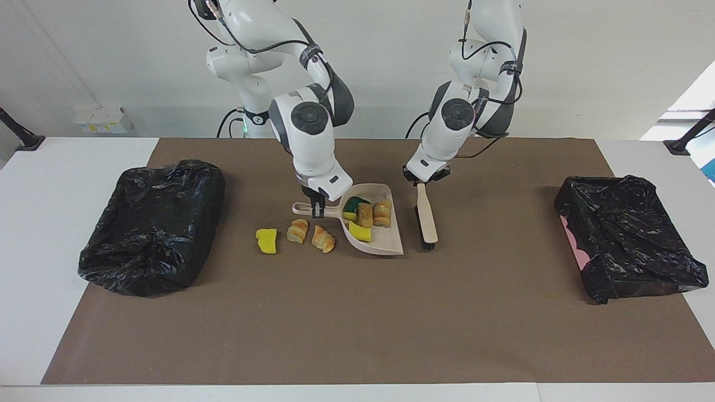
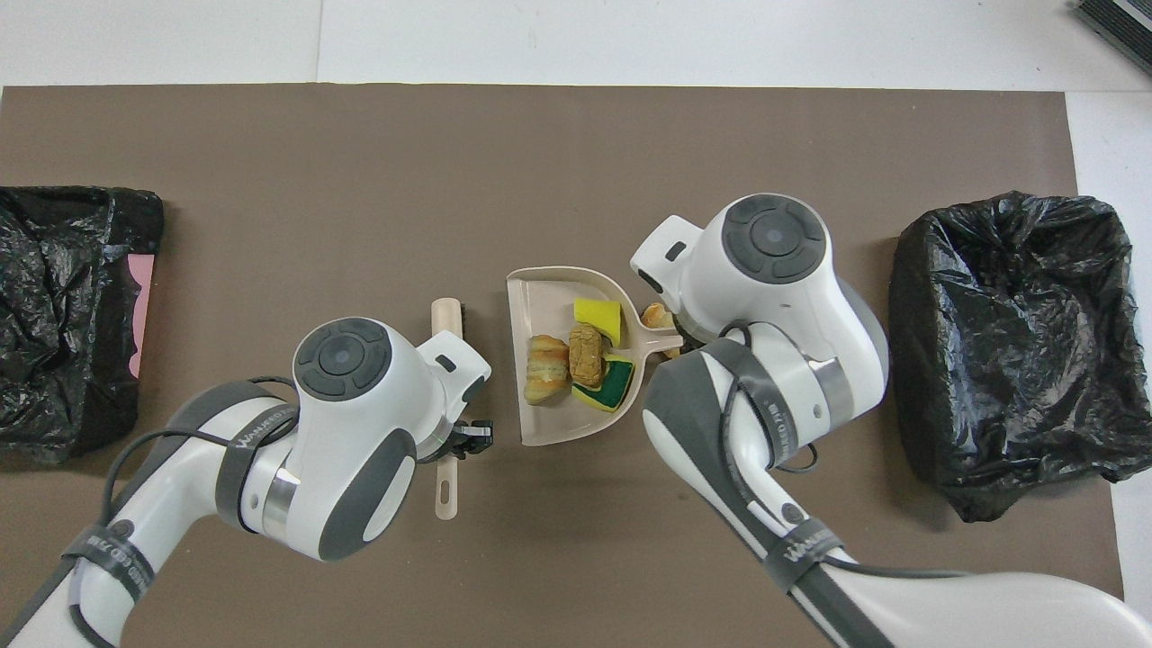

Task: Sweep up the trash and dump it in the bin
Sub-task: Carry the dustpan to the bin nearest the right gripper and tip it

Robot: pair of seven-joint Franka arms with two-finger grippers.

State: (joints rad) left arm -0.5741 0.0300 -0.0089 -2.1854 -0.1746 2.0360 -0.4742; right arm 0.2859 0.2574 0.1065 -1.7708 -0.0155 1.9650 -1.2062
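dustpan [image 1: 385, 245] handle beside 3 scraps [image 1: 299, 231]

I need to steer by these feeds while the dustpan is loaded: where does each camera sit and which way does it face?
Facing view: high across the table, looking at the robots; both arms and bases show, right gripper on the dustpan handle, left gripper on the brush.
Overhead view: above the robots' end, looking steeply down and forward; arms enter from the bottom.
Shared: dustpan, brush, both black bins, half a turn apart.
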